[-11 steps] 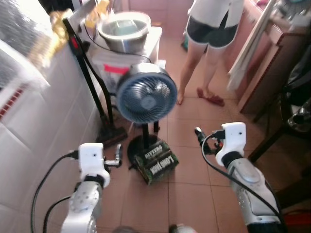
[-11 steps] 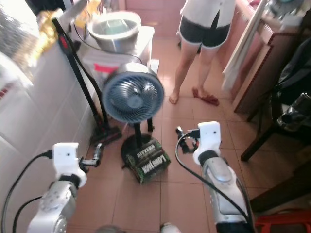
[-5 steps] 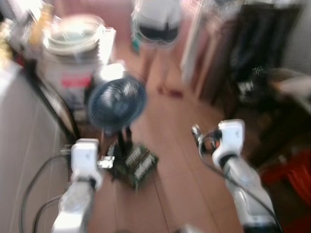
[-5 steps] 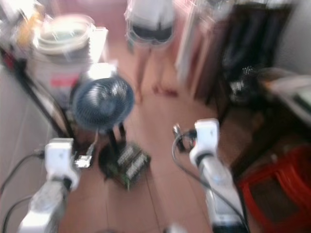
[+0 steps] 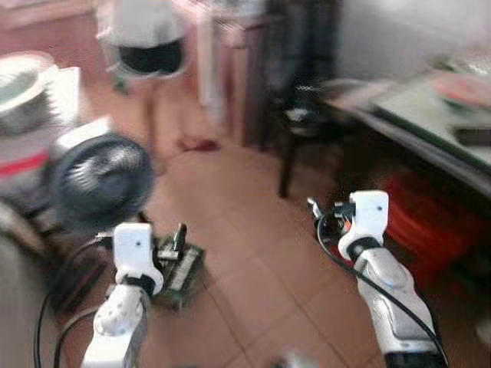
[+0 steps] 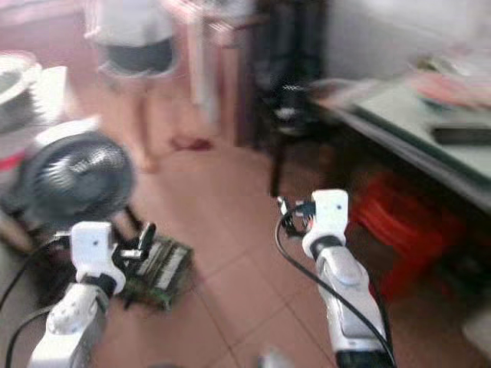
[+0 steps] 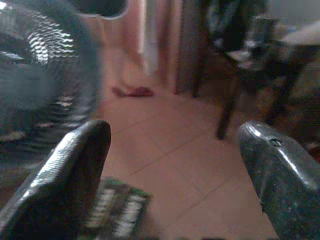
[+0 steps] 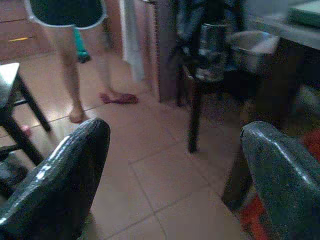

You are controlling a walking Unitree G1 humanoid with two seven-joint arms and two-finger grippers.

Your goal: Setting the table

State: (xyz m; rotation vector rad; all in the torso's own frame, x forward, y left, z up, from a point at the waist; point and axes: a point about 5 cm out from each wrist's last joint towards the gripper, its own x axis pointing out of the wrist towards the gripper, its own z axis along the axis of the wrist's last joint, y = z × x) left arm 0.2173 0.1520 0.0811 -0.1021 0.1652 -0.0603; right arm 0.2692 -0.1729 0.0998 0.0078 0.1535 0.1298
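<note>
A table (image 5: 420, 129) with a pale green top stands at the right; a reddish plate (image 5: 465, 86) and a flat dark object (image 5: 471, 136) lie on it, both blurred. Both arms are raised in front of me over the tiled floor, left of the table. My left gripper (image 5: 178, 236) is open and holds nothing; its fingers (image 7: 75, 175) stand wide apart in the left wrist view. At mid-height before the table's near edge, my right gripper (image 5: 314, 208) is likewise open and empty, its fingers (image 8: 65, 175) spread in the right wrist view.
A dark standing fan (image 5: 98, 181) and a green box (image 5: 179, 270) sit on the floor at the left. A person (image 5: 146, 47) stands at the back. A dark chair (image 5: 301, 116) holds metal pots by the table. Something red (image 5: 420, 224) lies under the table.
The whole view has swung to the right: the fan and person slid left and the table came into sight. Both arms keep the same raised pose with fingers apart.
</note>
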